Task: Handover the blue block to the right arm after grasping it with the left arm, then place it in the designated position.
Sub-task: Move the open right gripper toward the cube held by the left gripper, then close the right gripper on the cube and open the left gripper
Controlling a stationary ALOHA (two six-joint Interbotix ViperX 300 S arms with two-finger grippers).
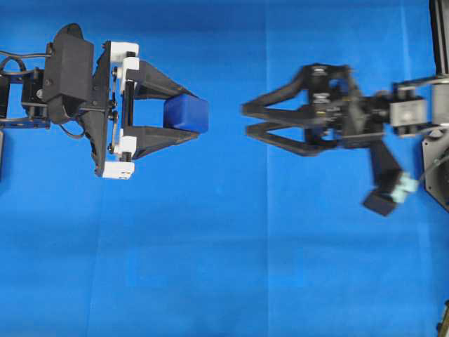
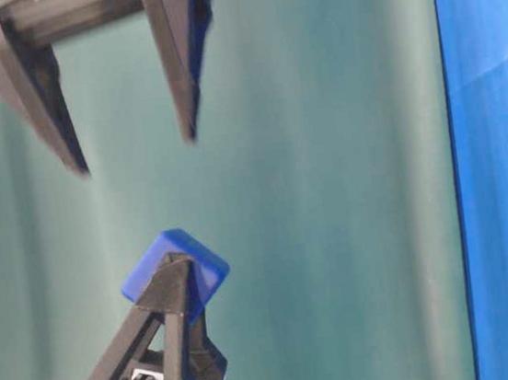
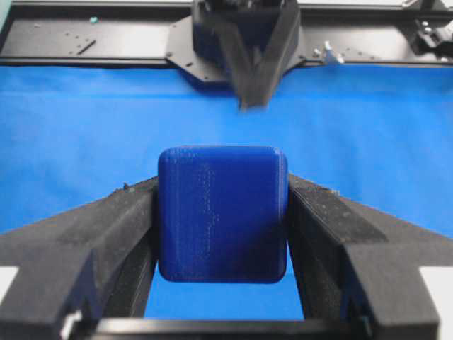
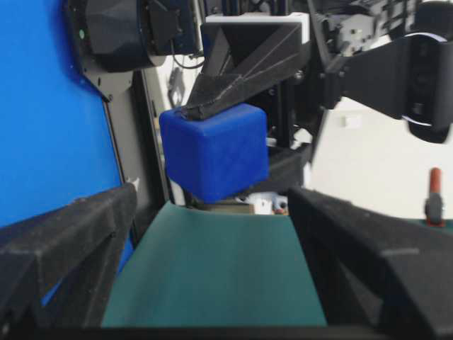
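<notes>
My left gripper (image 1: 195,114), the one with white brackets, is shut on the blue block (image 1: 186,114) and holds it in the air above the cloth. The block (image 3: 221,212) sits squarely between the two black fingers near their tips. My all-black right gripper (image 1: 245,119) faces it from the right, open, with its tips a short gap away from the block and nothing between them. In the right wrist view the block (image 4: 216,152) hangs just beyond the spread fingers, under a left finger (image 4: 241,71). At table level the right gripper (image 2: 135,153) stands apart from the block (image 2: 175,260).
A blue cloth (image 1: 224,267) covers the table under both arms. A green backdrop (image 2: 328,190) stands behind them. A black metal frame (image 3: 106,42) runs along the cloth's left and right edges, and the right arm's mount (image 1: 438,161) sits at the right border.
</notes>
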